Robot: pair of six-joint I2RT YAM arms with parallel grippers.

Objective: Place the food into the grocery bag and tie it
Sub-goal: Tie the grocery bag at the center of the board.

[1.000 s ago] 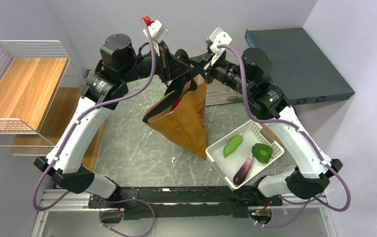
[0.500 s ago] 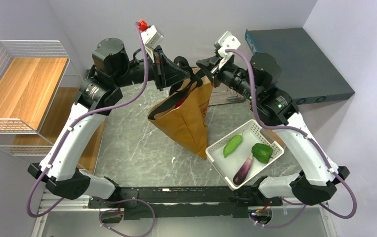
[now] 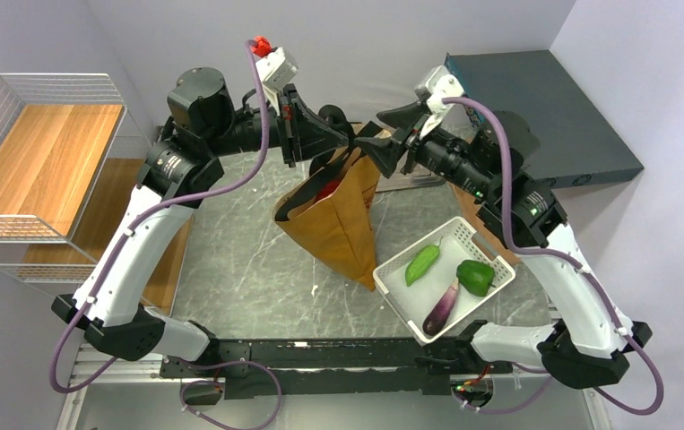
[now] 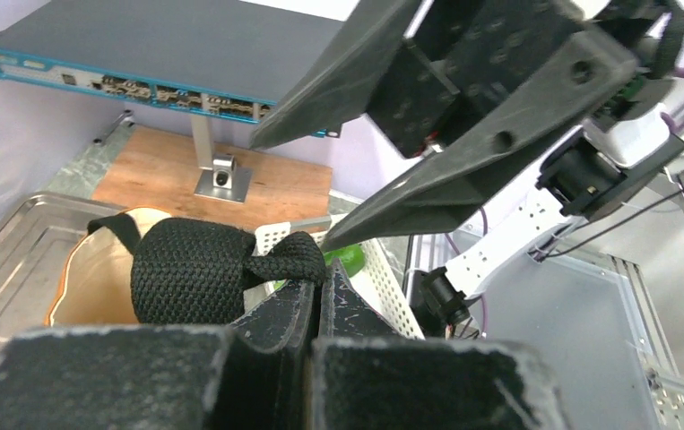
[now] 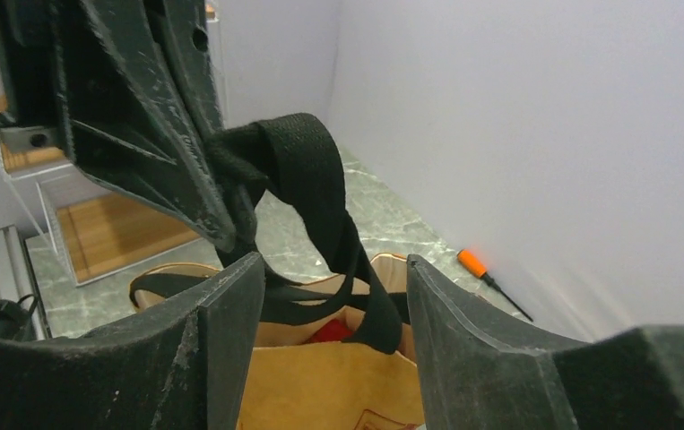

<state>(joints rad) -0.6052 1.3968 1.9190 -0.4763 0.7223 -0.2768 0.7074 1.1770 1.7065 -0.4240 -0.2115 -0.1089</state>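
At the far left stands a wire-mesh rack with orange wooden shelves (image 3: 42, 152), beside the grey veined marble tabletop (image 3: 239, 260).

The large mustard-ochre fabric grocery bag (image 3: 338, 228) hangs above the middle of the table. It is drawn up into a long wedge that narrows to a lower corner just beside the basket, and whether that corner rests on the marble cannot be told. The cloth looks stiff and creased, with a small red print on one side. The mouth gapes, showing the pale cream lining, and a small red packet (image 5: 329, 331) lies inside.

The bag's long black webbing straps (image 4: 203, 278) are coarse-woven. They rise from the mouth and bunch into a twisted loop at the top. The left gripper (image 4: 316, 279) has its scuffed black fingers (image 4: 275, 313) pressed together on that bunched strap, holding the bag up.

The right gripper (image 5: 331, 269) faces it, tip to tip. Its wedge-shaped fingers (image 5: 230, 313) are spread wide, with the strap loop hanging beyond their tips. No contact with either finger is visible.

To the right, a white slotted plastic basket (image 3: 401, 296) holds three things:
- a long light-green pepper (image 3: 422, 264)
- a glossy green bell pepper (image 3: 475, 277)
- a slim purple eggplant (image 3: 441, 307)

Behind it, in the far right corner, lies a flat dark blue-grey metal box (image 3: 544, 107). In the right wrist view, an orange-handled screwdriver (image 5: 474, 262) lies on the marble by the wall.
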